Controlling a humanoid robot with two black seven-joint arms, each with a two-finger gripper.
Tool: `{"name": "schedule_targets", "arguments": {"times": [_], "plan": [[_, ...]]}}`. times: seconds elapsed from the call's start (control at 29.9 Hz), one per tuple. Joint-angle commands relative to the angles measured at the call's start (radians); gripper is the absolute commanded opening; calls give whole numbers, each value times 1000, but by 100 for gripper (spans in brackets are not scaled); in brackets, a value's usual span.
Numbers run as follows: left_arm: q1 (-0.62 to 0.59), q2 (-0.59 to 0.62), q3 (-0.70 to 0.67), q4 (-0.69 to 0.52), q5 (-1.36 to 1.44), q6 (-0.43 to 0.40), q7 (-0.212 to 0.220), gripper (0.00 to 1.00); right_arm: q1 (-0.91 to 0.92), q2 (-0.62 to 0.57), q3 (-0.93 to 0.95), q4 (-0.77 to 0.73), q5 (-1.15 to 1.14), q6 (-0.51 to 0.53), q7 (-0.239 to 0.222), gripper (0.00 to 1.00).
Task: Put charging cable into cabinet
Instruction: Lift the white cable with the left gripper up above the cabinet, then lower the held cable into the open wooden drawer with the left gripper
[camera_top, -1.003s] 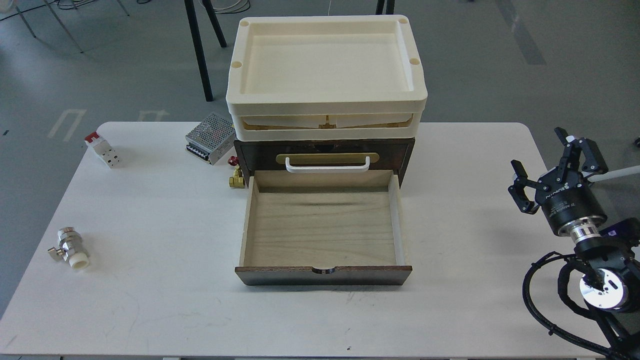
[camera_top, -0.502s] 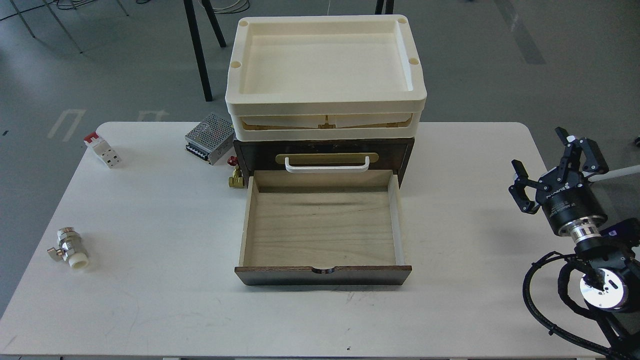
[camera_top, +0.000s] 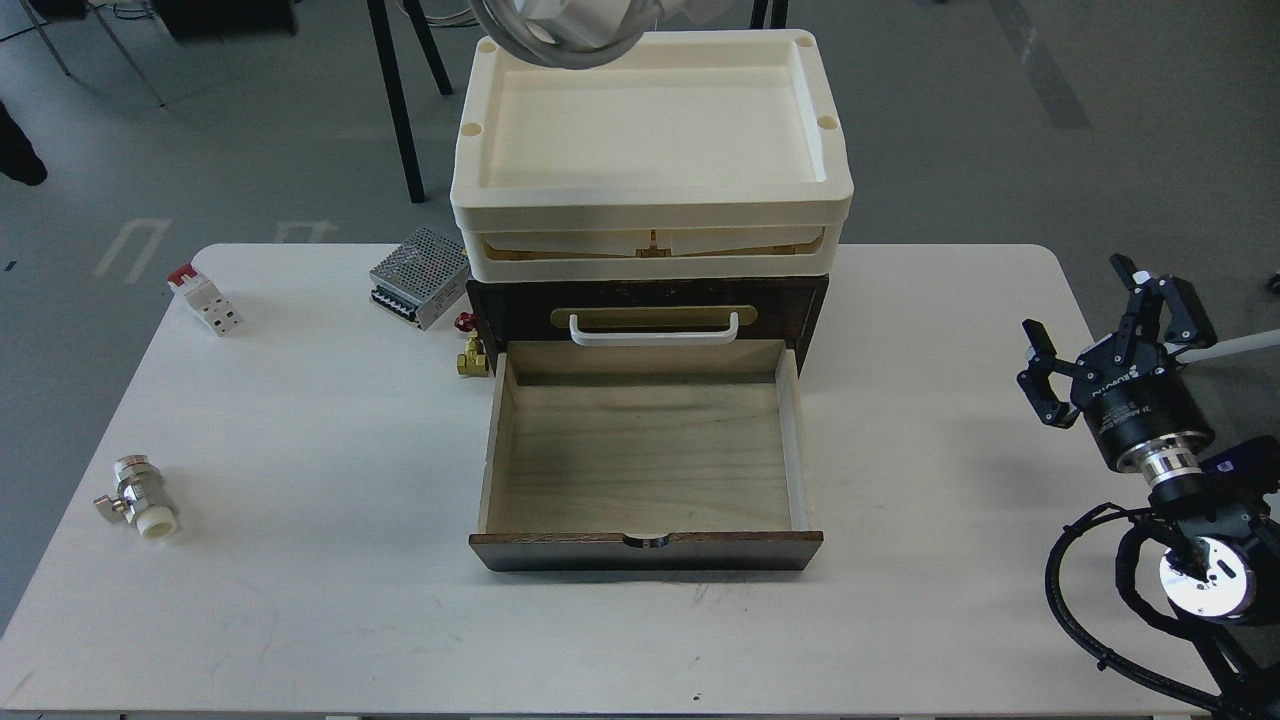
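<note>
- Cable: the charging cable (camera_top: 565, 30) now shows at the top edge of the head view, above the far-left corner of the cabinet (camera_top: 648, 310). It was not in view half a second ago. Only a blurred white block with loops of thick cord is visible; what carries it is out of frame.
- Cable is above the cream trays (camera_top: 650, 215) stacked on the cabinet top; contact with the tray rim can't be judged.
- Drawer (camera_top: 645, 460) of the cabinet is pulled out toward the robot, pale wood inside, same position as before. White handle (camera_top: 655, 330) sits just behind its back wall.
- Right gripper (camera_top: 1115, 345) hovers off the counter (camera_top: 300, 480), well right of the cabinet, fingers spread apart, holding nothing. Unchanged from earlier frames.
- Left gripper: not in view.
- Left of the cabinet, unchanged: perforated grey power-supply box (camera_top: 422, 274) near its back-left corner, brass valve with red knob (camera_top: 472, 350) just beside its left wall, red-and-white block (camera_top: 205, 300) and silver fitting (camera_top: 140, 495) well apart toward the counter's left edge.
- New dark shapes at the top-left of the view, behind the counter; can't tell what they are.
</note>
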Motion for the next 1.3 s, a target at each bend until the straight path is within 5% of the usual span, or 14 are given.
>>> {"name": "schedule_targets", "arguments": {"times": [0.0, 0.9, 1.27], "plan": [[9, -8, 7, -52, 27, 0, 0, 5, 0, 0, 0, 0, 0, 2, 0, 99], [444, -135, 27, -84, 333, 0, 0, 6, 2, 0, 0, -9, 2, 0, 0, 99], [533, -247, 31, 68, 386, 0, 0, 8, 2, 0, 0, -9, 0, 2, 0, 99]]}}
